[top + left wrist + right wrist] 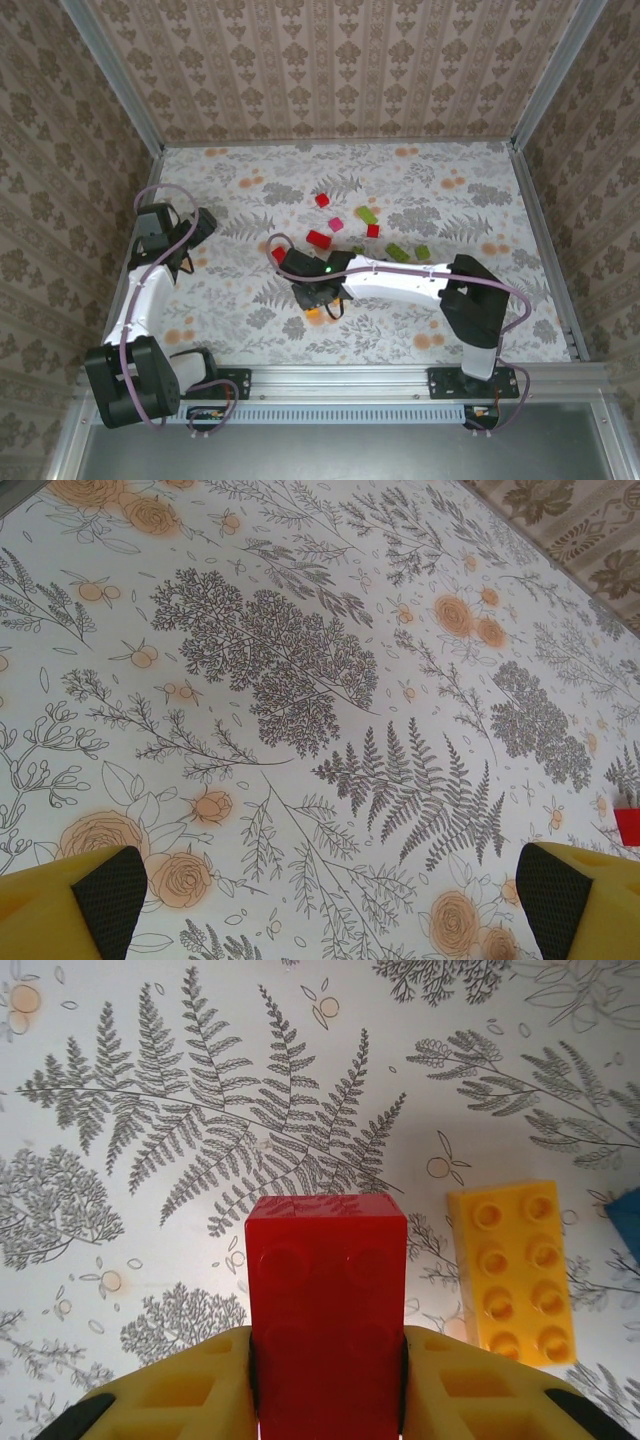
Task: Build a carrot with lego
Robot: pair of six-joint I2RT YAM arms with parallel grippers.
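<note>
Each arm is built of white tubular links joined by bulky black motor housings, as is seen on the left arm (140,300) and the right arm (400,282). A lilac cable (160,186) is looped along each. A small green light (327,269) is lit on the right arm's black wrist. The fingers (40,920) of the left gripper (330,905) are moulded in yellow and faced with black textured pads (112,892); the right gripper (328,1380) is given yellow fingers with hollow rectangular recesses.
</note>
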